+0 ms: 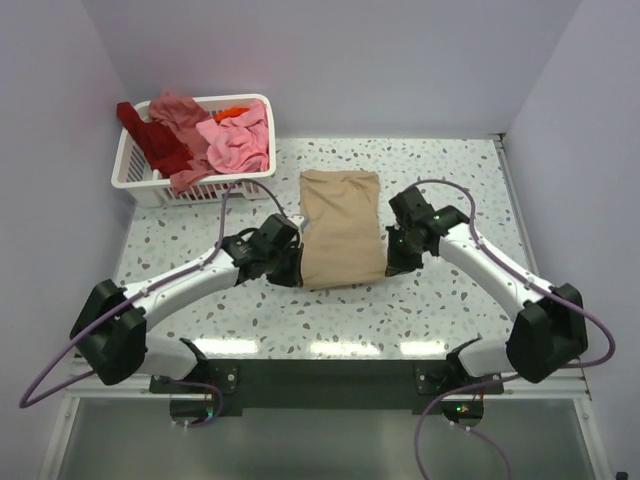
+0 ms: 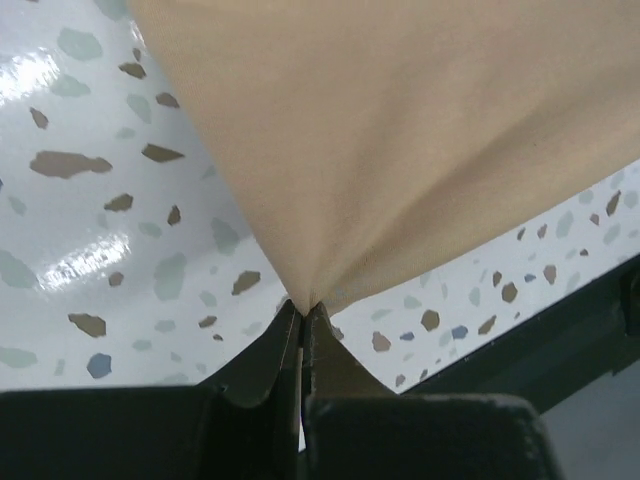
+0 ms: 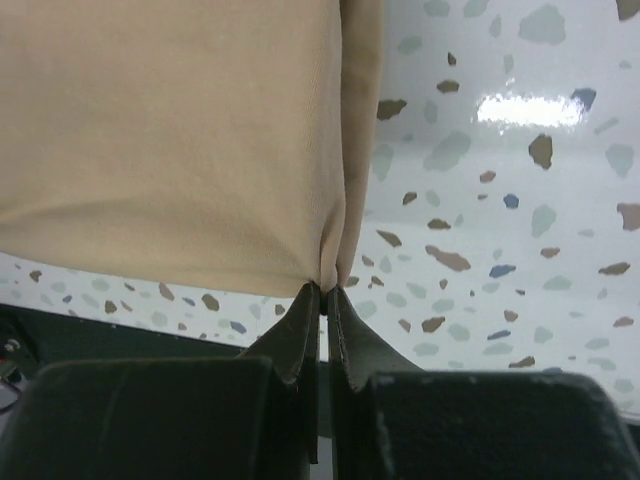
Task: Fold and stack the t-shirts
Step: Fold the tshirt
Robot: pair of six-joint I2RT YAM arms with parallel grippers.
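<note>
Both lower corners of the tan shirt (image 1: pixel 342 225) pinched
left claw (image 2: pixel 302 310) and right claw (image 3: pixel 326 292) each clenched on one, center of frame

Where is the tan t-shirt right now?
In the top view the tan t-shirt lies mid-table, pinched at its near corners by the left hand and right hand, right of the white basket.
</note>
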